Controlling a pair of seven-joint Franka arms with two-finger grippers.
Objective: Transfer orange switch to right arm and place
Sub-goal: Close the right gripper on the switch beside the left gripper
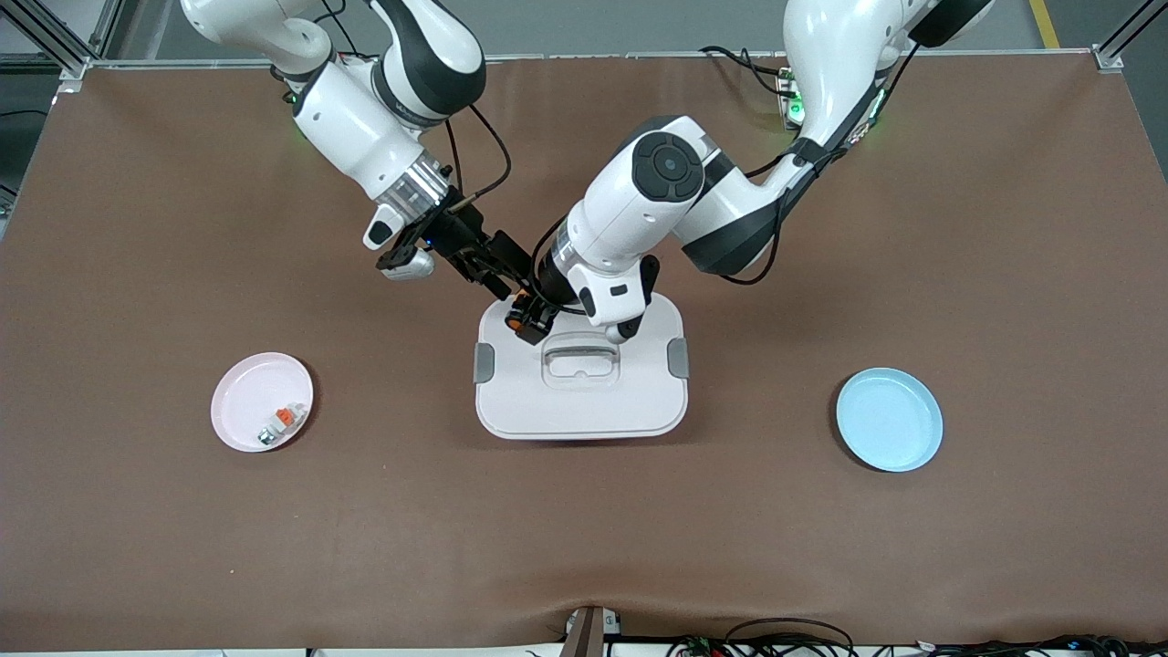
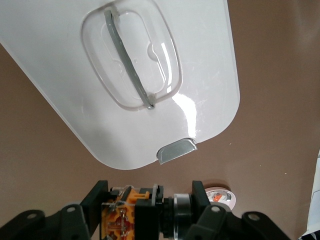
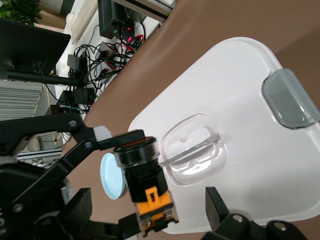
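Showing orange switch (image 3: 145,187) (black body, orange end), left gripper (image 1: 532,317) clamped

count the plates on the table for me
2. The pink plate sits toward the right arm's end of the table with a small white-grey part in it. The blue plate sits toward the left arm's end. The white lidded box looks big enough to hide another.

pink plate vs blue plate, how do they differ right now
The pink plate lies toward the right arm's end of the table; the blue plate lies toward the left arm's end. The pink plate holds a small white-grey part with an orange piece; the blue plate holds nothing. Both are round, shallow, flat on the brown table, beside the white lidded box.
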